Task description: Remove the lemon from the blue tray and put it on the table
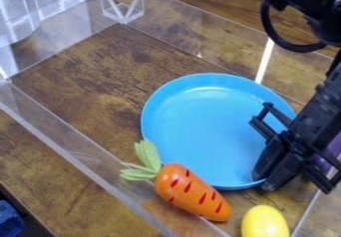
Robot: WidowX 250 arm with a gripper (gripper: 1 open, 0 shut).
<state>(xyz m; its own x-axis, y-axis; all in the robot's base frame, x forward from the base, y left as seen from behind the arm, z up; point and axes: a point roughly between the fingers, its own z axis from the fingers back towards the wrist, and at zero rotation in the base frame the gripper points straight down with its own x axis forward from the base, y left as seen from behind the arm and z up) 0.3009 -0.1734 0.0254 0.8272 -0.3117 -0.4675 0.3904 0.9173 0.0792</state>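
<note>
The lemon (264, 222), small and bright yellow, lies on the dark wood table (120, 92) at the front right, just off the blue tray (200, 121) and right of the carrot. The tray holds nothing. My black gripper (273, 174) hangs over the tray's right rim, a little behind the lemon and apart from it. Its fingers look shut on the tray's rim.
An orange carrot (189, 193) with green leaves lies against the tray's front rim. Clear acrylic walls (60, 131) border the table on the left, the front and the back. The arm's dark body (300, 7) fills the top right corner.
</note>
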